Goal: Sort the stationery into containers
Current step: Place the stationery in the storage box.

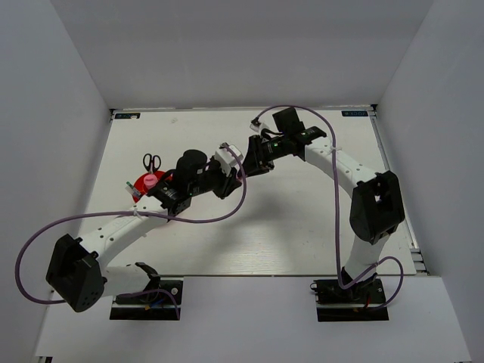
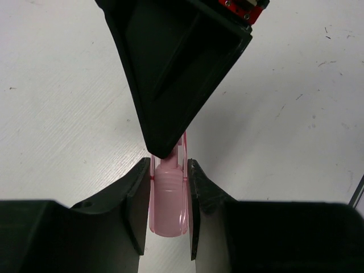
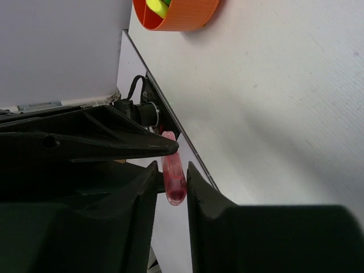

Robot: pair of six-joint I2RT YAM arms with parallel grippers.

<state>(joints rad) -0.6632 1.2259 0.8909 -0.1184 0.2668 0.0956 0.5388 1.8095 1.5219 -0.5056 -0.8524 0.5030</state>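
A pink highlighter (image 2: 168, 205) hangs above the table between my two grippers, which meet tip to tip mid-table. My left gripper (image 2: 169, 165) is shut on one end of it. My right gripper (image 3: 172, 168) has its fingers closed around the other end (image 3: 173, 176). In the top view the left gripper (image 1: 236, 168) and right gripper (image 1: 248, 160) hide the highlighter. The red-orange cup (image 1: 138, 187) stands at the left, partly under my left arm, with a pink item (image 1: 150, 181) in it. Black-handled scissors (image 1: 152, 161) stand in the cup.
The right wrist view shows the cup (image 3: 187, 20) with yellow-green items (image 3: 156, 7) inside. White walls enclose the table on the left, back and right. A purple cable (image 1: 336, 204) loops along each arm.
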